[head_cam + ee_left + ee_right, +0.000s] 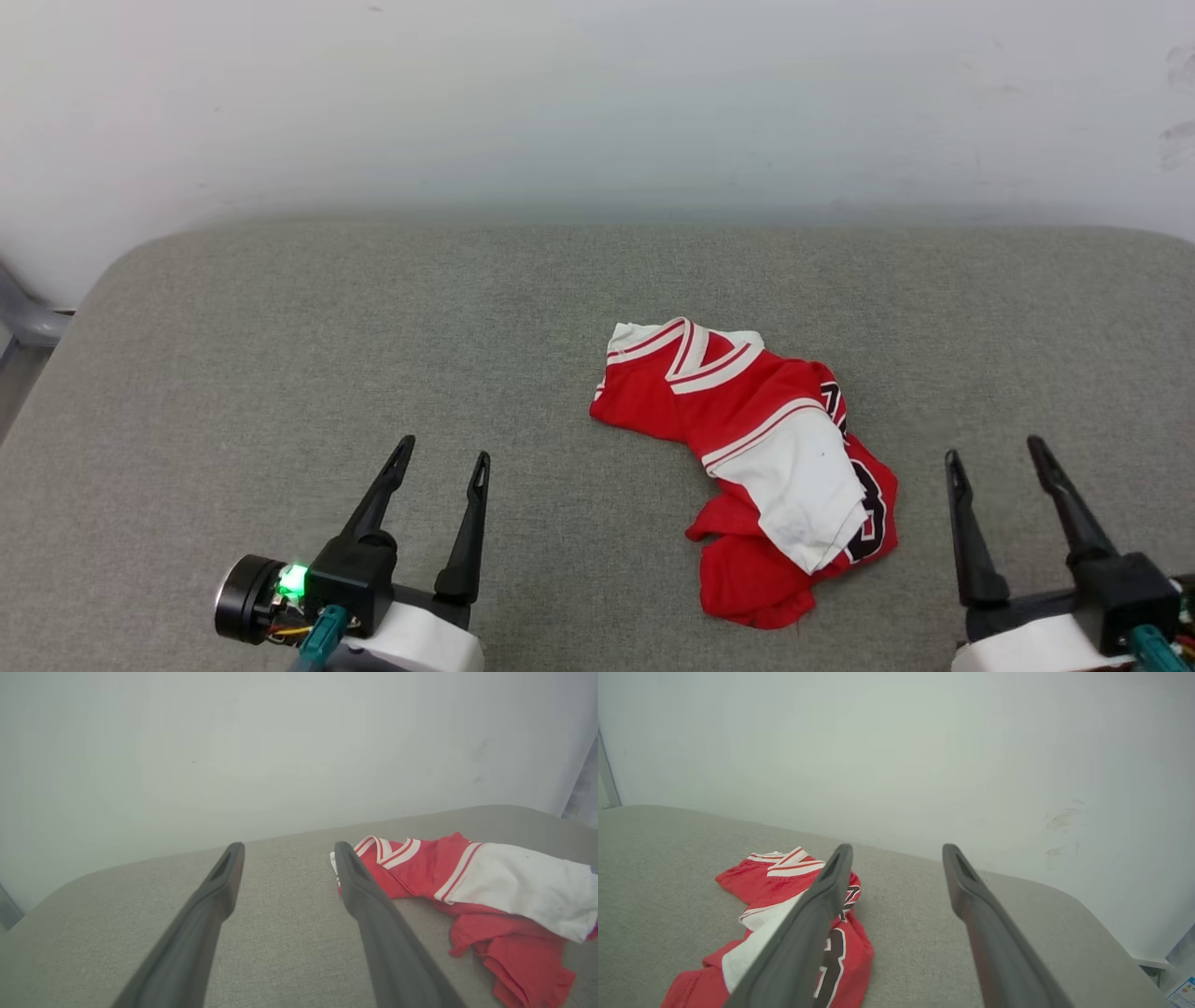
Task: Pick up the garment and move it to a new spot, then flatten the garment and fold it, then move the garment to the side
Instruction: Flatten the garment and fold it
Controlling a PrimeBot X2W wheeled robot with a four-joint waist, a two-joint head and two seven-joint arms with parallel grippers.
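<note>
Step in hand: the first one, picking up the shirt [738, 415]; judging by how it lies, nothing has been lifted or flattened yet.
Left fingers [385, 490]: spread apart with nothing between them, hovering over bare tabletop [280, 327].
Right fingers [966, 527]: also spread apart and not gripping anything.
Shirt: crumpled in a heap on the tabletop between the two pairs of fingers, nearer the right pair and touching neither. It lies ahead and to the right of the left fingers, ahead and to the left of the right fingers.
Lie of the cloth: striped collar [700, 355] at the far end, a white sleeve [803, 485] folded over the top, part of the number showing at the edge facing the right fingers.
Next move, as I judge it: bring one or both pairs inward and down to pinch a raised fold. The cloth is limp and bunched, so a shallow pinch may take only one layer.
</note>
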